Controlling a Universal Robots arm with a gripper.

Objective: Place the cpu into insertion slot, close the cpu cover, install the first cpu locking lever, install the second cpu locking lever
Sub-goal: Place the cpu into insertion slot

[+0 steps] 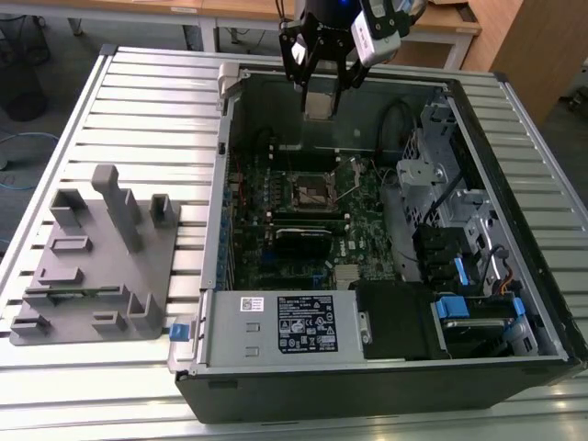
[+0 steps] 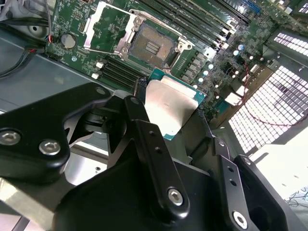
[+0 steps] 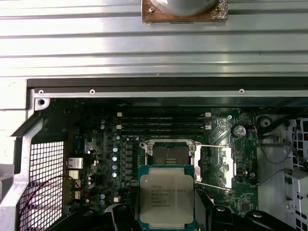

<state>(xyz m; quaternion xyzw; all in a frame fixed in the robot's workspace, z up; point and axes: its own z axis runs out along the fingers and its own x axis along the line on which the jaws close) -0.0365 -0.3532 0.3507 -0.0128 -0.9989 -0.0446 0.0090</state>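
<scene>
Black gripper [image 1: 322, 90] clamps the silver-faced cpu [image 1: 319, 104], held above the insertion slot [image 1: 312, 191].

Ribbed metal table [image 1: 138, 101] (wooden desks [image 1: 248, 11] behind), grey floor [image 1: 138, 35].

Open air lies between the insertion slot [image 1: 312, 190] and the cpu [image 3: 167, 199] held by the fingers of the gripper [image 1: 319, 90]; the slot's dark centre is bare; the cpu cover [image 3: 225, 168] and two thin levers [image 3: 216, 146] stand folded open beside the slot; a black card [image 1: 303, 241] lies near it; a drive cage [image 1: 427, 175] rises well apart.
</scene>
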